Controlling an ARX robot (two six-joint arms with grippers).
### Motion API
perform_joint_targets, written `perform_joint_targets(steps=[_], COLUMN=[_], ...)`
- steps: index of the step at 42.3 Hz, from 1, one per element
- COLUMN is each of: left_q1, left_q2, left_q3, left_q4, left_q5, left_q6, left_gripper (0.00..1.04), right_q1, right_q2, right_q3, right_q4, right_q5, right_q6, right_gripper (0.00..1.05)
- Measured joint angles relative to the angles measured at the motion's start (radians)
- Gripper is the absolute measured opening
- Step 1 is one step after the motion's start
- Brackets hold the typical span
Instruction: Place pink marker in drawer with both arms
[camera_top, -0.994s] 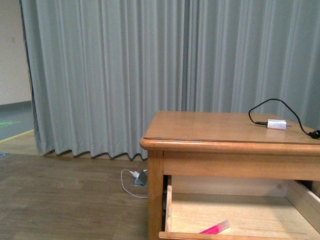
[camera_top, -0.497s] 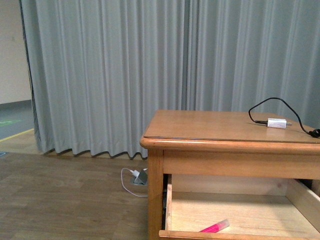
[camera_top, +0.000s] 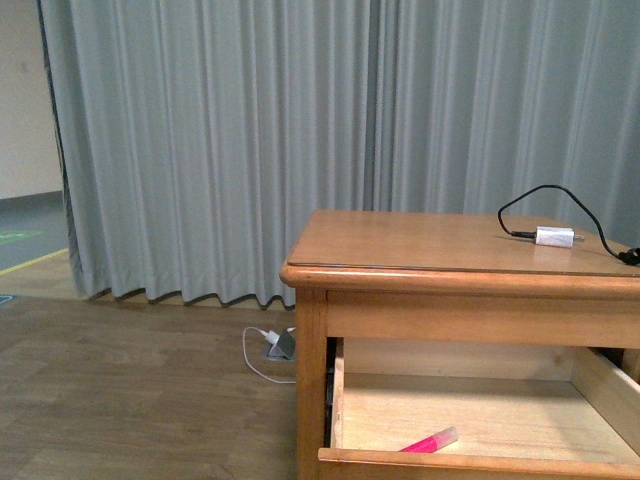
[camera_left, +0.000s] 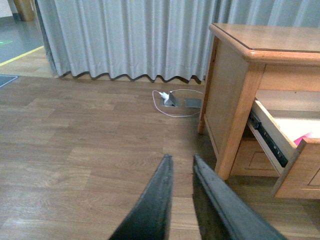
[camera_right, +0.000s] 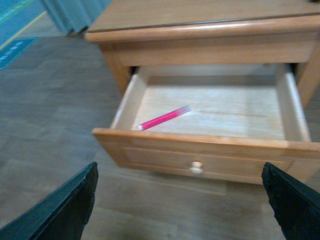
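Compared with the earlier front views, the whole scene is framed slightly differently: the nightstand (camera_top: 460, 300) sits a little higher and more of the drawer (camera_top: 470, 462) front shows. This reads as a shift of the camera; no object is seen to have been displaced.

Location of task item: the pink marker (camera_top: 431, 441) is lying flat inside the open upper drawer, on the pale floor of it, in the near left part, set diagonally. The right wrist view, slightly blurred, confirms it.

Left tool (camera_left: 181, 160): fingers are brought almost together, with only a narrow gap. Nothing is held. It is positioned over the wooden floor (camera_left: 90, 130), well left of the nightstand.

Right tool (camera_right: 179, 170): fingers are spread wide and nothing is gripped. It is held in front of and above the drawer, with the knob (camera_right: 196, 168) seen between the fingers.

Judgement: placement appears done; the drawer has not yet been pushed shut.

Risks noted:
- If the drawer is shoved quickly, the marker could be rolled or slid towards the far wall.
- With the right tool spread so wide, a finger could be caught on the drawer rim or knob during an approach.
- If the left tool is swung right, the nightstand leg or the extended drawer side could be struck.
- A knock to the nightstand could disturb the white adapter (camera_top: 554, 237) on the top surface.
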Motion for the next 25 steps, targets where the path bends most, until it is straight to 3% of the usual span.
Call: perform_joint_targets(steps=[2, 4, 12, 14, 20, 25], left_q1=[0.0, 0.0, 0.0, 0.0, 0.0, 0.0], left_q2=[0.0, 0.0, 0.0, 0.0, -0.001, -0.001], left_q3=[0.0, 0.0, 0.0, 0.0, 0.0, 0.0], left_q4=[0.0, 0.0, 0.0, 0.0, 0.0, 0.0], left_q5=[0.0, 0.0, 0.0, 0.0, 0.0, 0.0], left_q6=[0.0, 0.0, 0.0, 0.0, 0.0, 0.0], left_gripper=[0.24, 0.35, 0.64, 0.69, 0.99, 0.98], right_q1=[0.041, 0.053, 0.005, -0.011, -0.11, -0.145], right_q2=[0.002, 0.017, 0.13, 0.164, 0.378, 0.524], right_q3=[-0.011, -0.011, -0.014, -0.019, -0.037, -0.041], right_q4=[0.028, -0.001, -0.114, -0.109, 0.012, 0.154], right_q5=[0.175, 0.237, 0.13, 0.106, 0.024, 0.018], right_q6=[-0.023, -0.023, -0.076, -0.09, -0.18, -0.215], right_gripper=[0.96, 0.96, 0.96, 0.96, 0.96, 0.96])
